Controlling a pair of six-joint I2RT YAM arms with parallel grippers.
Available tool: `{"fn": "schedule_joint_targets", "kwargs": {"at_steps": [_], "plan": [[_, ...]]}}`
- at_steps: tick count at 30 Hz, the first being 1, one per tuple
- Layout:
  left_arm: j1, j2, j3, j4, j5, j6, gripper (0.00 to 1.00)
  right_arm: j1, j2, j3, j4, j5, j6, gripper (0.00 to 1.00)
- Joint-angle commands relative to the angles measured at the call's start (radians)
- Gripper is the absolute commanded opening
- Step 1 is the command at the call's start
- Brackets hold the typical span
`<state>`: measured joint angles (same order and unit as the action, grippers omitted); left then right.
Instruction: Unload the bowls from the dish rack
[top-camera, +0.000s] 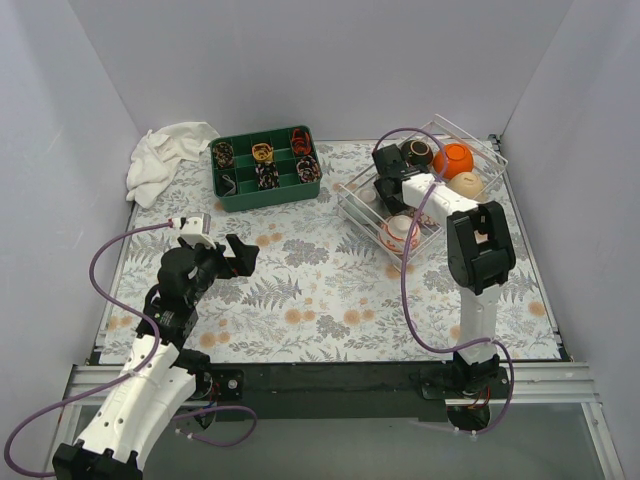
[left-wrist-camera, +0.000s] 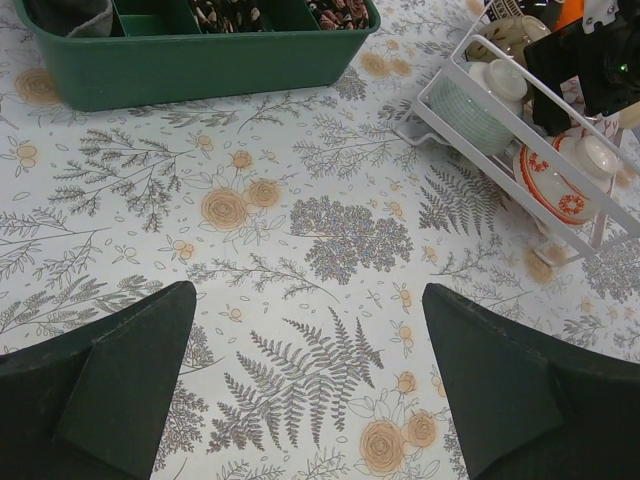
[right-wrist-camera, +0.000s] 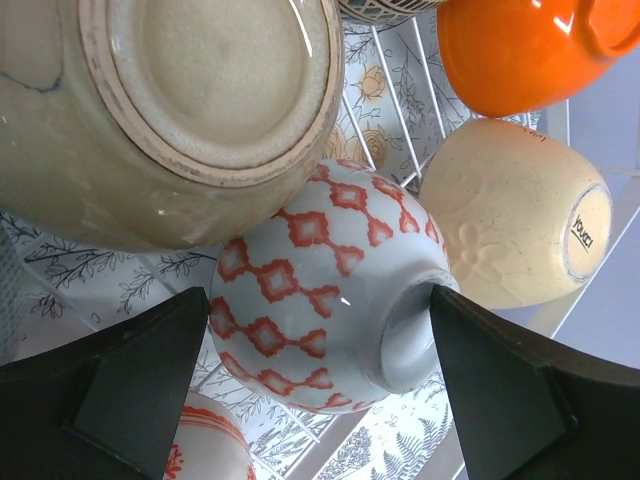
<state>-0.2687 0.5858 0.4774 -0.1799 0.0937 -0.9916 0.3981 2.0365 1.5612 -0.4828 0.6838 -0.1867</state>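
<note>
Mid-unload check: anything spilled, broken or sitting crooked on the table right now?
Nothing looks spilled or broken. The dish rack sits skewed on the table, its bowls tipped at mixed angles, and a white cloth lies crumpled at the far left corner beside the green tray.

The left tool (left-wrist-camera: 310, 300) and right tool (right-wrist-camera: 320, 300) are black, on white, black-jointed arms (top-camera: 140, 385) with purple cables (top-camera: 93, 262).

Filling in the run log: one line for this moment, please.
phase: pre-grasp | right gripper: open, fingers flanking red-patterned bowl in dish rack | left gripper: open, above table
</note>
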Motion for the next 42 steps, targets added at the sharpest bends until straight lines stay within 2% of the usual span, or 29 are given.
{"fn": "schedule_joint_targets", "kwargs": {"at_steps": [1, 12, 15, 20, 28, 31, 42], "plan": [[-0.003, 0.005, 0.006, 0.002, 0.005, 0.010, 0.98, -0.019, 0.122, -0.053, -0.115, 0.011, 0.018, 0.99], [-0.003, 0.019, 0.006, 0.000, -0.002, 0.014, 0.98, -0.007, 0.142, -0.072, -0.051, 0.125, 0.035, 0.95], [-0.003, 0.016, 0.006, 0.000, -0.003, 0.016, 0.98, -0.004, 0.114, -0.084, -0.028, 0.128, 0.032, 0.90], [-0.001, 0.014, 0.006, 0.002, -0.003, 0.015, 0.98, 0.002, 0.050, -0.076, -0.019, 0.117, 0.023, 0.75], [-0.003, 0.006, 0.006, 0.002, -0.005, 0.016, 0.98, 0.008, -0.027, -0.036, -0.019, 0.105, 0.009, 0.60], [-0.003, 0.003, 0.006, 0.000, -0.006, 0.016, 0.98, 0.007, -0.044, -0.024, -0.014, 0.096, 0.003, 0.56], [-0.003, -0.007, 0.006, -0.001, -0.012, 0.016, 0.98, 0.005, -0.091, -0.006, 0.003, 0.019, 0.006, 0.51]]}}
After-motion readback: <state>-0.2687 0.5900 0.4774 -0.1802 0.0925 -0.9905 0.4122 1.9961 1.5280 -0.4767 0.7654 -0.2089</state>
